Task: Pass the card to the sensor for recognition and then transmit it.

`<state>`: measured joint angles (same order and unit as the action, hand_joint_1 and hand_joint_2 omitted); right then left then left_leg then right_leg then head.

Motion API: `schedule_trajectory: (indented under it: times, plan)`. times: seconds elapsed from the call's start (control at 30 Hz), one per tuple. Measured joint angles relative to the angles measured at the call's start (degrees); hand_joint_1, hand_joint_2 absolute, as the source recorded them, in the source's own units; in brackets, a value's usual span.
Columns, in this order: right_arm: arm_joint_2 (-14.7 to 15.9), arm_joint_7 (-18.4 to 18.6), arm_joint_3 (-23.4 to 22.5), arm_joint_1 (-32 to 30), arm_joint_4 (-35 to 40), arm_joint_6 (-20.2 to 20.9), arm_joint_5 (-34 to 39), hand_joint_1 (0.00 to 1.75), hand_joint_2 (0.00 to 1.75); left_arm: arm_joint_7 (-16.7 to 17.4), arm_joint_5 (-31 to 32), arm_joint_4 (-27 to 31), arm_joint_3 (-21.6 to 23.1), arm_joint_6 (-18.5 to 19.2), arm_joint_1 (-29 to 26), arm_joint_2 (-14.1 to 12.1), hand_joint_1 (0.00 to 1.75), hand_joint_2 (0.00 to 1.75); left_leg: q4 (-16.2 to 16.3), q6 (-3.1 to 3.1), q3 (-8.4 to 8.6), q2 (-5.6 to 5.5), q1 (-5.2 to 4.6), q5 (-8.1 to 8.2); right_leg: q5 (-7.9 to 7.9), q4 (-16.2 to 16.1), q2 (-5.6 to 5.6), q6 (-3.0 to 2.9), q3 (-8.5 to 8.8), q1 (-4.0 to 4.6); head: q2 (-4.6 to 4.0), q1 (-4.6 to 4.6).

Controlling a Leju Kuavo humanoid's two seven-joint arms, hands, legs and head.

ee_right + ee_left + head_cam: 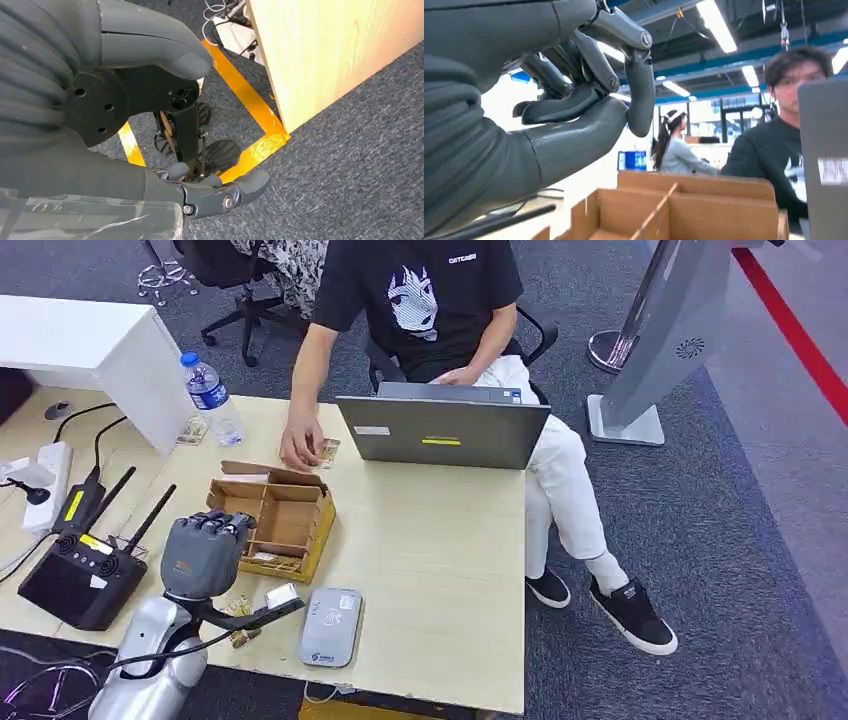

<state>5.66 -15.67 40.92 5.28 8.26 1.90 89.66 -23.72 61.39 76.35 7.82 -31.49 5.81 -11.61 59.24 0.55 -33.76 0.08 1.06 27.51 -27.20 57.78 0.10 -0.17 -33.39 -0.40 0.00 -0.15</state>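
Observation:
My left hand (205, 550) is raised above the table's near left part, just beside the open cardboard box (275, 515). Its fingers (599, 80) curl in toward the thumb with nothing between them. The grey card sensor (331, 626) lies flat near the table's front edge, to the right of that hand. A pale card (266, 558) lies in the box's near compartment. Another small card (327, 451) rests on the table under the person's hand (300, 448). My right hand (150, 115) hangs beside the table over the carpet, holding nothing, thumb and fingers apart.
A person sits across the table behind an open laptop (440, 430). A water bottle (212, 398) stands at the far left. A black radio unit with antennas (80, 575) and a power strip (50, 480) lie left of my hand. Yellow floor tape (250, 100) runs by the table leg.

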Motion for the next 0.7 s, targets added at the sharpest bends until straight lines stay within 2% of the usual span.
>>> schedule_trajectory:
  times: [0.03, 0.17, 0.3, 0.4, 0.57, 0.7]
  plan:
    - [0.0, 0.0, 0.02, 0.0, 0.0, 0.0, 0.0, 0.0, 1.75, -0.2, -0.59, 0.26, 0.0, 0.72, 0.08, 0.07, 0.0, 1.75, 0.0, 0.0, 0.0, 0.0, 0.0, 0.0, 0.0, 0.0, 0.0, 0.0, 0.0, 0.0, 0.0, 0.0]
    - [0.0, 0.0, 0.0, 0.01, 0.0, 0.09, 0.02, 0.0, 1.75, -1.4, -3.06, 0.63, 0.0, 6.3, 0.13, 0.2, 0.0, 1.75, 0.0, 0.0, 0.0, 0.0, 0.0, 0.0, 0.0, 0.0, 0.0, 0.0, 0.0, 0.0, 0.0, 0.02]
    - [0.0, 0.0, 0.0, 0.01, 0.02, 0.11, 0.02, 0.0, 1.75, -1.53, -2.14, 0.63, 0.02, 7.93, -0.04, 0.22, 0.0, 1.75, 0.0, 0.0, 0.0, 0.0, 0.0, 0.0, 0.0, 0.0, 0.0, 0.0, 0.0, 0.0, 0.0, 0.02]
    - [0.0, 0.0, 0.0, 0.01, 0.0, 0.18, 0.02, 0.0, 1.75, 0.48, 0.26, 0.63, 0.13, 9.22, -0.05, -0.26, 0.0, 1.75, 0.0, 0.0, 0.0, 0.01, 0.0, 0.0, 0.0, 0.0, 0.01, 0.0, 0.0, 0.0, 0.0, 0.0]
    - [0.0, 0.0, 0.0, 0.0, 0.0, 0.17, 0.02, 0.0, 1.75, 2.51, 2.51, 0.37, 0.52, 10.18, -0.01, -1.79, 0.0, 1.75, 0.0, 0.0, 0.0, 0.01, 0.01, 0.0, 0.0, 0.0, 0.01, 0.0, -0.01, 0.0, 0.0, 0.0]
    - [0.0, 0.0, 0.0, -0.01, 0.0, 0.02, 0.02, 0.0, 1.75, 4.94, 5.93, 0.13, 0.61, 7.89, 0.0, -2.56, 0.0, 1.75, 0.0, 0.0, 0.0, 0.01, 0.0, 0.0, 0.0, 0.0, 0.01, 0.0, -0.01, 0.0, 0.0, 0.02]
